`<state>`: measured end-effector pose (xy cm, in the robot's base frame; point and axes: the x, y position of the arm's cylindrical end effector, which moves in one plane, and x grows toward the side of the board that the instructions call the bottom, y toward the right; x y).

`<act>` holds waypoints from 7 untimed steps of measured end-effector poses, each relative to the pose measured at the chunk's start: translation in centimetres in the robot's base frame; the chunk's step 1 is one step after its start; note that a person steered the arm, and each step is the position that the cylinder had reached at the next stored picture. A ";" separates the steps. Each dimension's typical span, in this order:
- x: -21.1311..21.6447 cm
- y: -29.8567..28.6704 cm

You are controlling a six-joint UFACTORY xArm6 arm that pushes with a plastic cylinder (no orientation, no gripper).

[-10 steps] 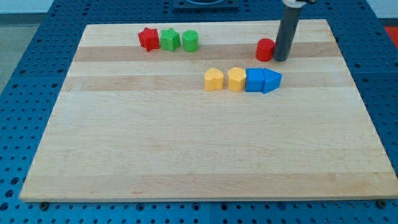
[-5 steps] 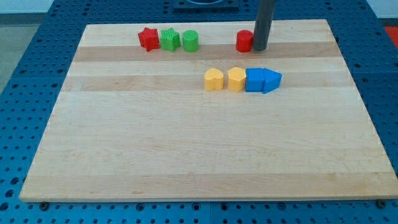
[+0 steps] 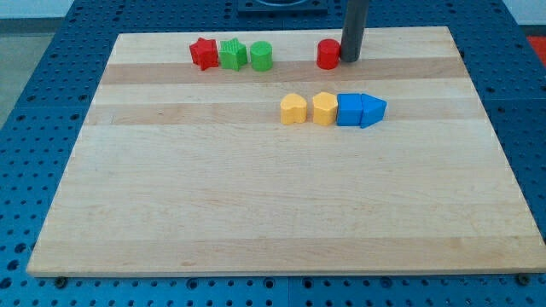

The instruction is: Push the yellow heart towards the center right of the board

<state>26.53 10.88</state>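
Two yellow blocks sit side by side just above the board's middle, the left one [image 3: 293, 109] and the right one [image 3: 324, 109]; the left one is the heart. The right one touches a blue cube [image 3: 349, 110], which touches a blue triangular block [image 3: 374, 110]. My tip [image 3: 351, 60] is near the view's top, right of centre. It touches the right side of a red cylinder [image 3: 328, 54] and stands well above the yellow blocks.
A red star [image 3: 203, 53], a green star-like block [image 3: 232, 55] and a green cylinder [image 3: 261, 56] stand in a row at the top left of the wooden board [image 3: 256, 213]. Blue perforated table surrounds the board.
My tip has moved to the view's left and slightly up, pushing the red cylinder left along the top of the board. The other blocks have not moved.
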 end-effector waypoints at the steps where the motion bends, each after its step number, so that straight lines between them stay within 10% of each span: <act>1: 0.0 -0.9; 7: 0.0 -6.3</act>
